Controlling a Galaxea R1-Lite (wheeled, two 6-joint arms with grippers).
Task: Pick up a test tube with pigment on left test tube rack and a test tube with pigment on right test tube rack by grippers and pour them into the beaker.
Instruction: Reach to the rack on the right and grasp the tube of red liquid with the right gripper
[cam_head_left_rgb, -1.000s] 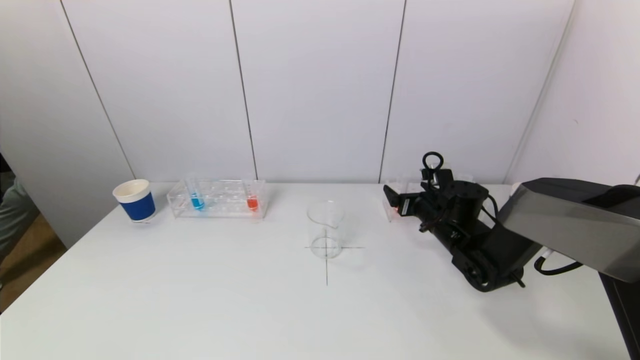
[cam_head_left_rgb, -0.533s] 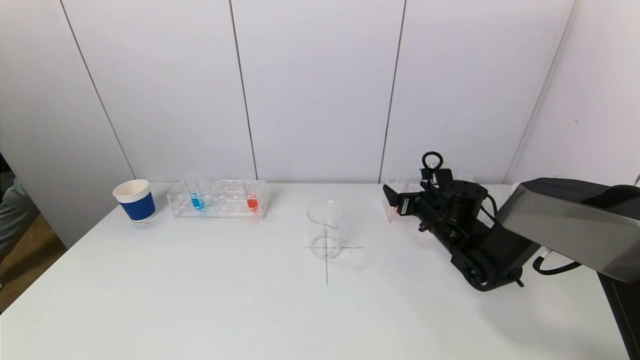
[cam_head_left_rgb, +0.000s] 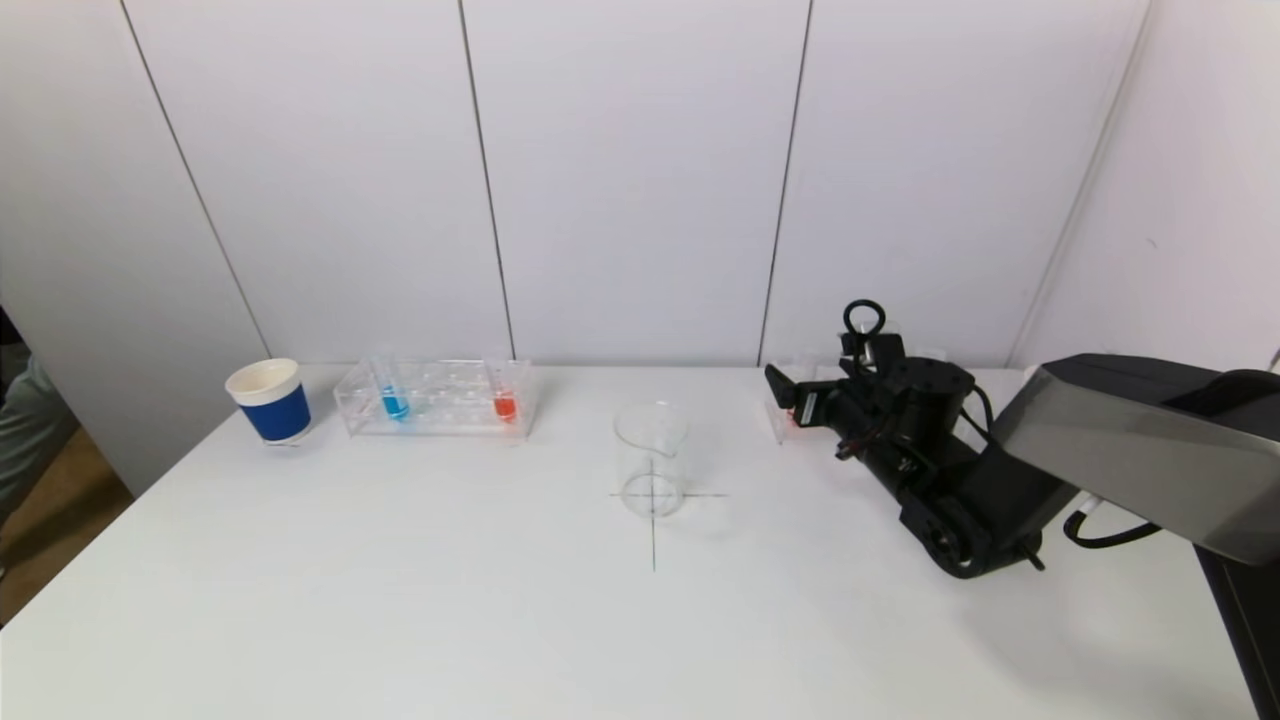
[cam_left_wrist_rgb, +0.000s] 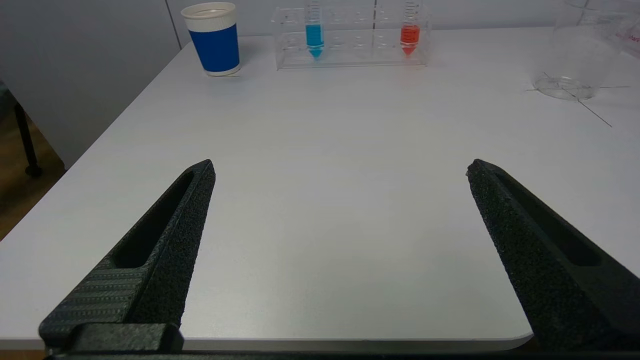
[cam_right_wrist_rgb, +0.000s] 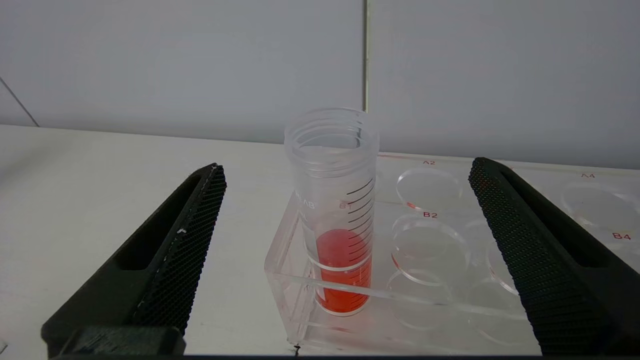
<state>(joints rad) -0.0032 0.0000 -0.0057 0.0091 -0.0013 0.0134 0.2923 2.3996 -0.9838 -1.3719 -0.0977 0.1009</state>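
Observation:
The clear left rack (cam_head_left_rgb: 437, 400) holds a blue-pigment tube (cam_head_left_rgb: 393, 396) and a red-pigment tube (cam_head_left_rgb: 504, 398). The empty glass beaker (cam_head_left_rgb: 650, 460) stands mid-table on a pencilled cross. My right gripper (cam_head_left_rgb: 788, 398) is open at the near end of the right rack (cam_head_left_rgb: 778, 415), which it mostly hides. In the right wrist view the open right gripper (cam_right_wrist_rgb: 345, 167) frames an upright red-pigment tube (cam_right_wrist_rgb: 340, 235) in the corner slot of the right rack (cam_right_wrist_rgb: 450, 295), with both fingers well apart from the tube. My left gripper (cam_left_wrist_rgb: 340, 167) is open and empty, above the table's near left part.
A blue paper cup (cam_head_left_rgb: 270, 400) with a white rim stands left of the left rack. The left wrist view also shows the cup (cam_left_wrist_rgb: 216, 37), the left rack (cam_left_wrist_rgb: 350, 50) and the beaker (cam_left_wrist_rgb: 580, 50). The wall panels are just behind both racks.
My right gripper is still at the right rack and its red tube. Nothing has moved.

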